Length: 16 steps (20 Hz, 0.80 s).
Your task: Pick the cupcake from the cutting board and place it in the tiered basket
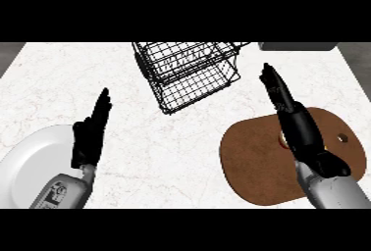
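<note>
**Right hand over the board, cupcake beneath it, nothing held**

The cutting board [253, 162], brown and rounded, lies at the counter's right front. The right hand [290, 110] reaches across it with fingers straight and extended, pointing away toward the far edge; it holds nothing. The cupcake [284, 142] shows only as a small light patch at the left side of the wrist, near the board's middle. Most of it is hidden by the arm, so its exact outline cannot be confirmed.

The deciding relation: the cupcake appears to sit below and behind the fingertips, under the heel of the hand, not ahead of it. In my judgement the hand must draw back toward the robot and lower before the fingers can close round it.

The tiered basket [190, 73], black wire and tilted, stands at the far centre, up and left of the board and well apart from the cupcake. The right hand is plainly nearer both.

The left hand [92, 132] rests open at the left, fingers up, partly over the white plate [29, 166].
</note>
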Each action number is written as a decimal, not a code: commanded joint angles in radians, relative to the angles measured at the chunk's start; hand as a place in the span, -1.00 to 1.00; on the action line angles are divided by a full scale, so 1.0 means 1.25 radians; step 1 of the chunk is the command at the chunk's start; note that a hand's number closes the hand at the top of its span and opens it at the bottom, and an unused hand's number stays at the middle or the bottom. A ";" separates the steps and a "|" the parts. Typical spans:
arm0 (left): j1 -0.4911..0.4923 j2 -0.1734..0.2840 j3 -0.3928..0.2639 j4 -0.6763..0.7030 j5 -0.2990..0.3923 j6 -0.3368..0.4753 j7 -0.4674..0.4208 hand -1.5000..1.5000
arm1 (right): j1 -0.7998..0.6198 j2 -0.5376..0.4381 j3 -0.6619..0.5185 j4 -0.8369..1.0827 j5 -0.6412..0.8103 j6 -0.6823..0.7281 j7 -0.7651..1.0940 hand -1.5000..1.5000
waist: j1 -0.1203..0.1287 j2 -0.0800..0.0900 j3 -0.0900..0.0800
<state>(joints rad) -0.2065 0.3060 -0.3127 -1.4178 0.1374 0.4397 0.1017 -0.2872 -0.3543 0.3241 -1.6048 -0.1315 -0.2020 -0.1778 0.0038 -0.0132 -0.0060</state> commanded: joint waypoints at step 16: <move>0.013 0.012 0.056 -0.048 0.172 -0.250 0.057 0.00 | 0.391 -0.092 -0.325 -0.065 -0.051 0.018 -0.273 -1.00 | -0.017 0.008 0.004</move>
<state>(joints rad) -0.1800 0.3168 -0.2609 -1.4754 0.3299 0.1626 0.1592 0.0911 -0.4216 -0.0994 -1.6162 -0.2707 -0.2064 -0.4851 -0.0217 -0.0013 0.0005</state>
